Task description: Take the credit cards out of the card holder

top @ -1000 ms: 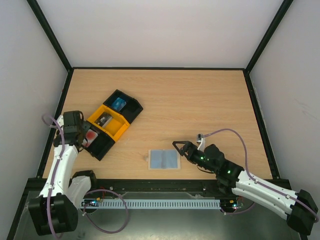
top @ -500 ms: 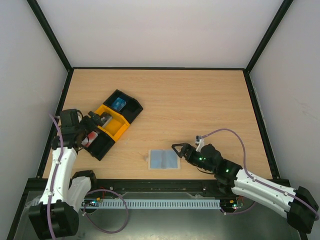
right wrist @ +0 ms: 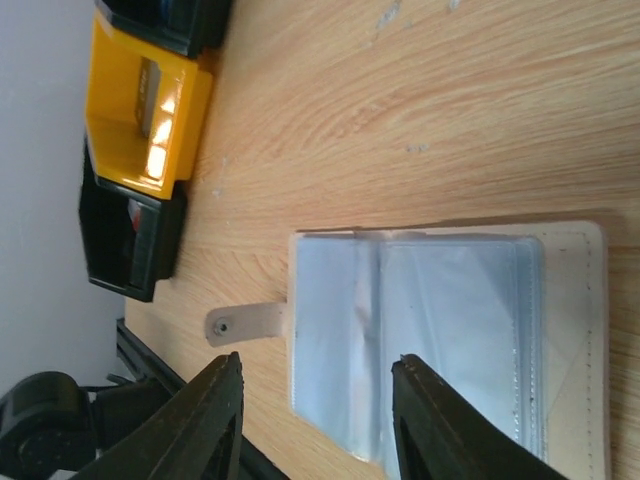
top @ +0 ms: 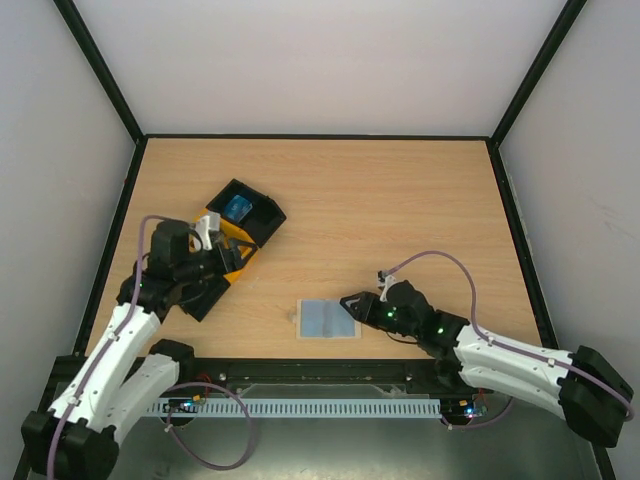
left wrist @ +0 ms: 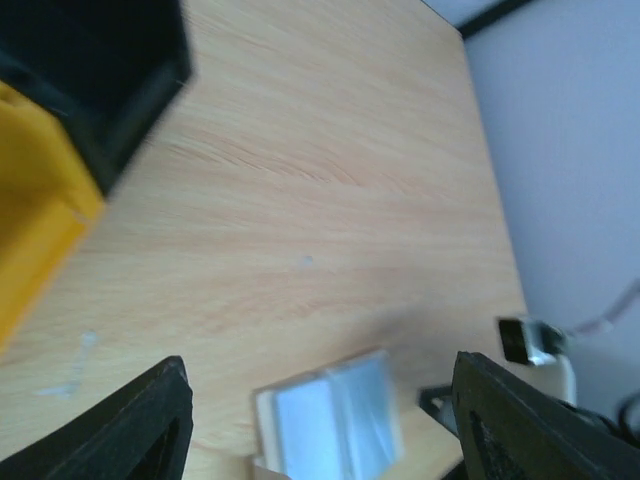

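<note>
The card holder (top: 328,319) lies open and flat near the table's front edge, showing pale blue clear sleeves (right wrist: 430,330) and a beige tab (right wrist: 245,322) at its left end. My right gripper (top: 350,303) is at its right edge, open, with both fingers straddling the sleeves just above them (right wrist: 320,420). My left gripper (top: 226,262) hovers over the yellow tray, open and empty, and faces the card holder (left wrist: 330,415) from a distance. A small red patch (right wrist: 133,208) shows inside the near black tray; I cannot tell whether it is one of the credit cards.
A row of trays lies diagonally at the left: a black one (top: 262,212) holding a bright blue item (top: 237,208), a yellow one (top: 240,256), and a black one (top: 200,300) partly under my left arm. Black frame rails edge the table.
My left arm swung right from the near black tray to above the yellow one. My right gripper slid left onto the card holder's edge and its jaws narrowed.
</note>
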`<action>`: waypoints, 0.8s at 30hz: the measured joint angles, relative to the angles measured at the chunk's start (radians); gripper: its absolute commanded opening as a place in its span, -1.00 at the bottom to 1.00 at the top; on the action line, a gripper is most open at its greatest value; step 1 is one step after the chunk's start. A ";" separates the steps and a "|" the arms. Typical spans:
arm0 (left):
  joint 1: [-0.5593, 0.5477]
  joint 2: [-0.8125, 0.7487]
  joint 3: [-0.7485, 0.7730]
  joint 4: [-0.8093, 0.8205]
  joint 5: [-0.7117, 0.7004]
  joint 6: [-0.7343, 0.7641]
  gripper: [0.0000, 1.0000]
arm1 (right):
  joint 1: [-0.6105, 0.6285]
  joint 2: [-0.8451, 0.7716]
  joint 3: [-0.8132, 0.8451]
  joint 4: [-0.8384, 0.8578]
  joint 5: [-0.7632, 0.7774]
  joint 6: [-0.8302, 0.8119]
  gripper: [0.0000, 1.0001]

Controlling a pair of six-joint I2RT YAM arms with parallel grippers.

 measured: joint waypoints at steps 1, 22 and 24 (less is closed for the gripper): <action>-0.037 -0.009 -0.011 0.024 0.002 -0.017 0.43 | 0.000 0.021 0.000 0.013 -0.006 0.003 -0.25; -0.509 0.057 -0.400 0.572 -0.105 -0.411 0.29 | 0.095 0.500 0.188 0.157 -0.053 -0.030 -0.45; -0.518 0.071 -0.425 0.609 -0.112 -0.439 0.29 | 0.102 0.534 0.198 0.161 -0.053 -0.034 -0.46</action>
